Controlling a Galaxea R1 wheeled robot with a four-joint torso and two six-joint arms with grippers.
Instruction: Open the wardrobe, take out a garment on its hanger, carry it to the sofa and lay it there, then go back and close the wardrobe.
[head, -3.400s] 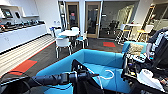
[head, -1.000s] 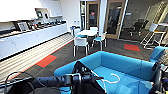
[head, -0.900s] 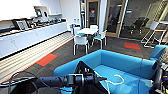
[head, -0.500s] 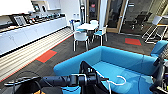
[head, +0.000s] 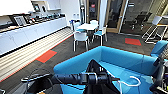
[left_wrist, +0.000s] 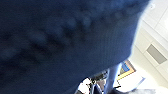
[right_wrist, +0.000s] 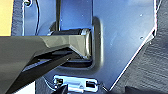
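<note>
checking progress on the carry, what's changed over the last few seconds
The robot has driven closer to the sofa and turned, so the whole view shifted: the sofa looms larger and the white table has slid toward the middle. The garment and hanger stay carried on the left arm, over the sofa.

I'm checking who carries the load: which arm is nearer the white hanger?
Left. The left arm reaches across the front with its tip right beside the hanger and dark garment; the right arm stands apart, out of the head camera's view.
</note>
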